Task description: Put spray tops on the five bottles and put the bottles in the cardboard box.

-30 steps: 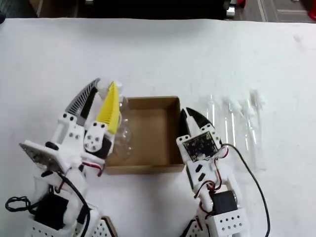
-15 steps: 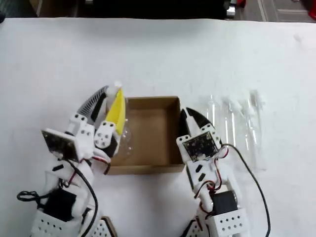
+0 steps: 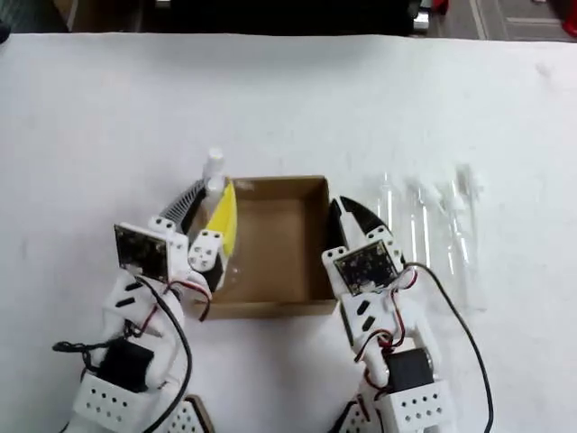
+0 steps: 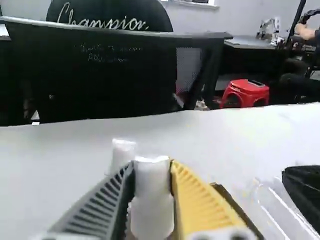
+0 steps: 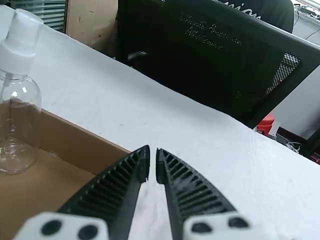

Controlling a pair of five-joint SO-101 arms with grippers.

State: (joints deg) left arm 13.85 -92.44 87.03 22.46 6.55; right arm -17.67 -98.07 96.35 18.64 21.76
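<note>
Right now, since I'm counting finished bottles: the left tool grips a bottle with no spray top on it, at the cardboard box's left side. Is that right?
Not quite. The bottle in the left tool does carry a white spray top, as the right wrist view shows. The rest stands: the tool grips it at the left side of the cardboard box.

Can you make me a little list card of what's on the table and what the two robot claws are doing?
cardboard box: open, between the two arms
bottle: clear, upright at the box's edge, spray top on
left gripper: shut on the bottle's top
right gripper: shut, holding nothing
loose spray tops: lying on the table, beside the box
</note>
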